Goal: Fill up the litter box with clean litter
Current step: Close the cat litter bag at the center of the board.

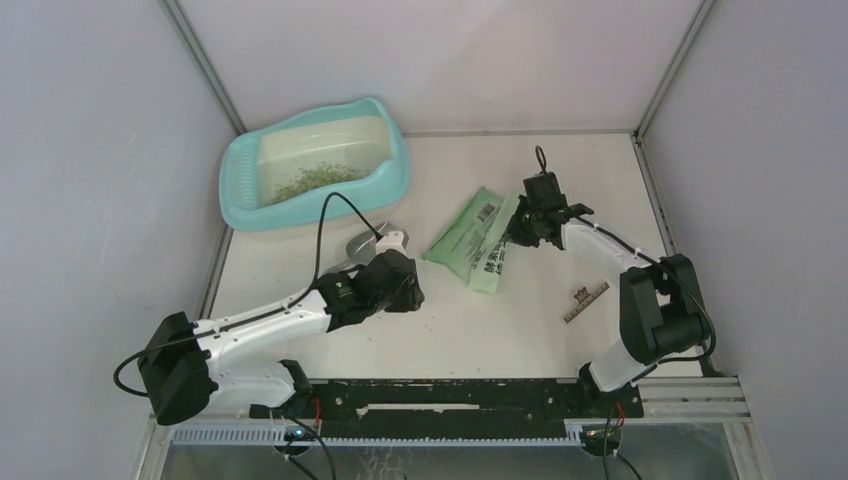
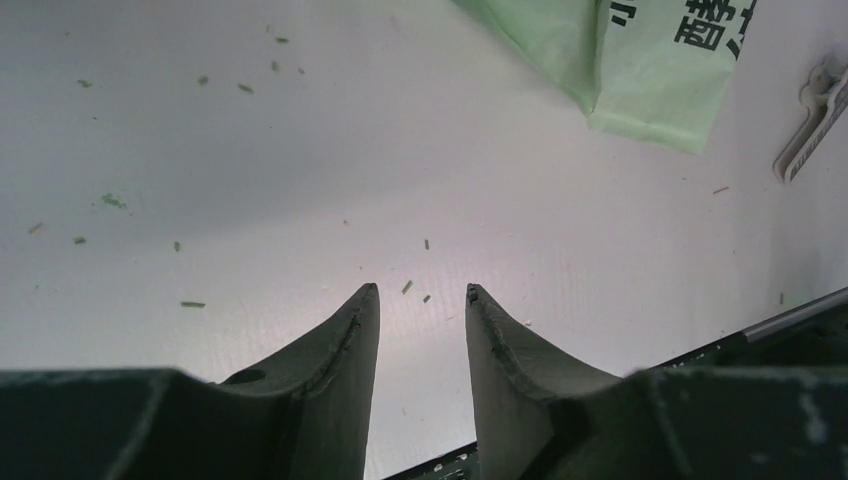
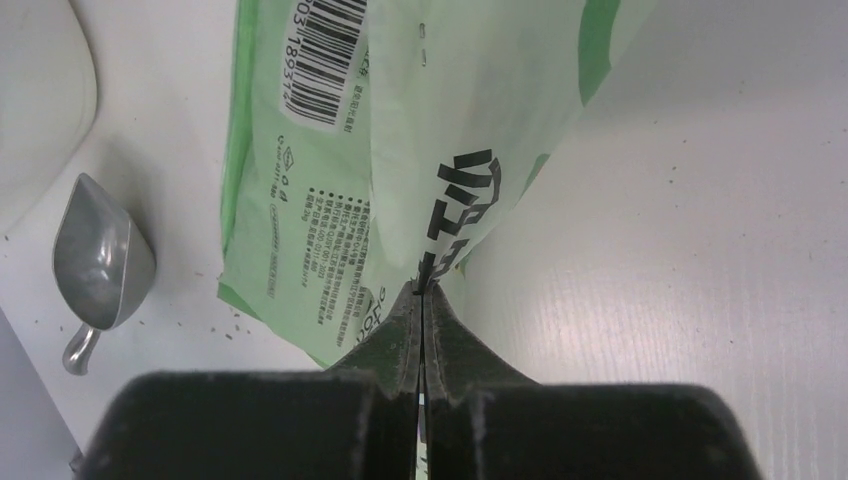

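The turquoise litter box (image 1: 240, 205) sits at the far left and holds a patch of green-beige litter (image 1: 315, 180) on its cream floor. A flat green printed bag (image 1: 475, 235) lies mid-table. My right gripper (image 1: 520, 225) is shut on the bag's edge; in the right wrist view the jaws (image 3: 422, 290) pinch the bag (image 3: 400, 150). My left gripper (image 1: 408, 293) is open and empty well above the table, left of the bag. In the left wrist view the gripper (image 2: 421, 292) has bare table between its fingers, and the bag's corner (image 2: 640, 70) lies ahead.
A grey metal scoop (image 1: 362, 243) lies between the litter box and my left arm, partly hidden; it shows whole in the right wrist view (image 3: 100, 265). A small clip (image 1: 586, 302) lies at the right. Stray granules (image 2: 110, 201) dot the table. Walls enclose three sides.
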`<state>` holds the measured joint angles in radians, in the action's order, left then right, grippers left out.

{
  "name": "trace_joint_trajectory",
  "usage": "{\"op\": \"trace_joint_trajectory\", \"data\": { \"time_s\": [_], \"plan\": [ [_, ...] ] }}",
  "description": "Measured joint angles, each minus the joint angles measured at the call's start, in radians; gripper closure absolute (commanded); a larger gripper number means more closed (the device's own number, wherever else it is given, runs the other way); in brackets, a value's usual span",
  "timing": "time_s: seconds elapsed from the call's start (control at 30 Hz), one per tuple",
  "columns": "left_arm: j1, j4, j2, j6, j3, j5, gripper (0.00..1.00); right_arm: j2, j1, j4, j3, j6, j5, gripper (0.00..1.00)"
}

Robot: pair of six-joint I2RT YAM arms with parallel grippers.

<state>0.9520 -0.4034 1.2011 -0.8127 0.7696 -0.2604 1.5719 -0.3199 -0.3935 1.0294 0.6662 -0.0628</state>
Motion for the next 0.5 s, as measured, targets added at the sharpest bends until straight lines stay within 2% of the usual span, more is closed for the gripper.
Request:
{"op": "trace_joint_trajectory", "data": {
  "time_s": [0.1,0.33,0.5],
  "plan": [
    [0.0,-0.001,0.0,0.0,-0.003,0.0,0.58,-0.006,0.0,0.025,-0.04,0.005,-0.015,0.85],
    [0.0,0.002,0.0,0.0,-0.003,0.001,0.58,-0.042,-0.003,0.142,-0.316,0.059,-0.049,0.72],
    [0.0,0.011,0.011,0.0,-0.003,0.002,0.58,-0.089,-0.014,0.26,-0.397,0.105,-0.07,0.62]
  ]
}}
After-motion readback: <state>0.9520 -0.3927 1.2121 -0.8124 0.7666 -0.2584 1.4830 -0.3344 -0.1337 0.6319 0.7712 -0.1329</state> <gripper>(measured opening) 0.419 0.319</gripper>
